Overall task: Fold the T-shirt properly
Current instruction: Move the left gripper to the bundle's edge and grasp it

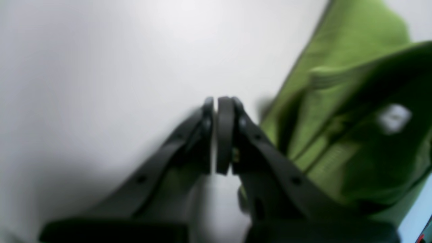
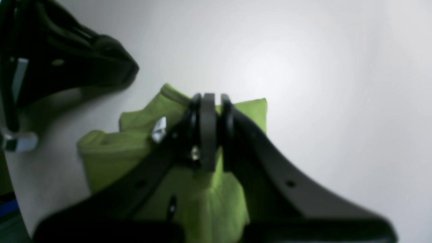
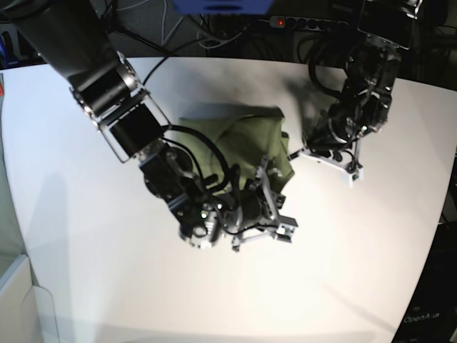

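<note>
1. Two grippers, both with jaws pressed together: the left gripper (image 1: 216, 135), empty, hangs over bare table (image 3: 86, 236) just beside the shirt (image 3: 246, 143); the right gripper (image 2: 211, 131) holds part of the shirt up off the table.
2. The shirt lies mid-table as a compact, rumpled bundle, its white label (image 2: 159, 129) showing.
3. The shirt is still crumpled; spreading it flat and folding it remain.
</note>
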Motion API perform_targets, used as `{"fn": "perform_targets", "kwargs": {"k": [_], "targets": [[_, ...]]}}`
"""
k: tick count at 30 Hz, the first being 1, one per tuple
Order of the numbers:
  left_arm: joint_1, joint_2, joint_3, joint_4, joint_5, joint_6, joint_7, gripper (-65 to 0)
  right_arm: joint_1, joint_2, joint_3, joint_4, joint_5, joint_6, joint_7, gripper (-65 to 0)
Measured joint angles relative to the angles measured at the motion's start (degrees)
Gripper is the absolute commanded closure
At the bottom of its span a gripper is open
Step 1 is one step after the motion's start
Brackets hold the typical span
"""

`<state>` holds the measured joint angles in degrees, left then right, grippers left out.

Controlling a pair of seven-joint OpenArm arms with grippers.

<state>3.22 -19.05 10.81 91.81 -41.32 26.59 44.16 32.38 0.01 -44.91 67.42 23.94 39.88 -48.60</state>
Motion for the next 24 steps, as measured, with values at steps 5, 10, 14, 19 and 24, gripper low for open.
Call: {"fn": "perform_targets", "kwargs": {"k": [5, 10, 14, 19, 24], "targets": [[-0.52, 0.17, -0.04, -1.36, 0.13, -0.46, -1.16, -2.2, 0.0, 0.04, 0.0, 0.0, -0.02, -0.02, 0.17, -0.6], [-0.55, 0.9, 1.57, -1.66, 0.35, -0.39, -2.05, -2.2, 0.0, 0.0, 0.0, 0.0, -0.02, 0.0, 0.2, -0.6], [-1.4, 1.57, 5.31, -3.02, -0.28, -0.92, -3.28, -2.2, 0.0, 0.02, 0.0, 0.0, 0.02, 0.0, 0.17, -0.6], [-1.51, 1.57, 6.71, -3.65, -0.11, -1.14, -6.03, -2.2, 0.02, 0.13, 0.0, 0.0, 0.0, 0.0, 0.17, -0.4], [-1.51, 1.55, 6.71, -3.65, -0.09, -1.09, -6.01, -2.2, 0.33, 0.15, 0.0, 0.0, 0.0, 0.0, 0.2, -0.4]]}}
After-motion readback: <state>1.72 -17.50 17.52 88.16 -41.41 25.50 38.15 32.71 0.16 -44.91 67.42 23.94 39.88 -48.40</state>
